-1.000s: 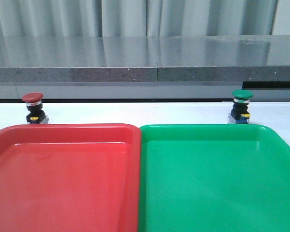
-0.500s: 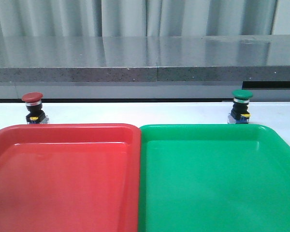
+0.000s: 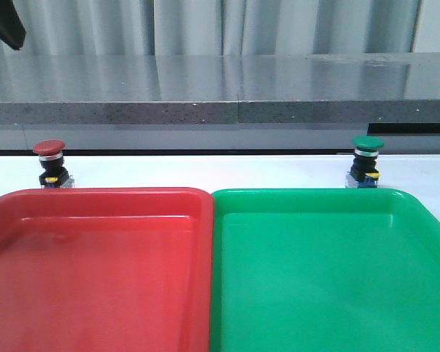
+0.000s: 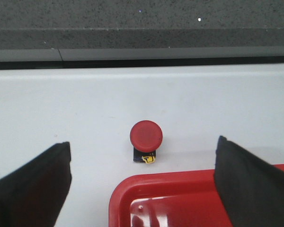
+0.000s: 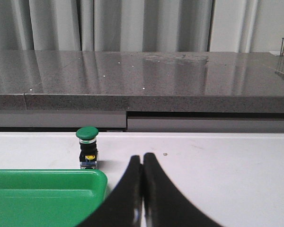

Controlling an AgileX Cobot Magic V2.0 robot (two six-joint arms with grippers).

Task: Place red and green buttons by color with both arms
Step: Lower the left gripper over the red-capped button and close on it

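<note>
Left pincer [image 4: 143, 182]: two broad matte black fingers [image 4: 33, 187], wedge-shaped; right pincer [image 5: 142, 163]: slim, curved black fingers [image 5: 123, 198] tapering to points, plain surfaces, no markings visible

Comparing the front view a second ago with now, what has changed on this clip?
A black part of the left arm has come into the top left corner of the front view; it was absent before. Nothing has been grasped or released. The red button and green button stand where they were on the white table, behind the red tray and green tray, which have not moved.
</note>
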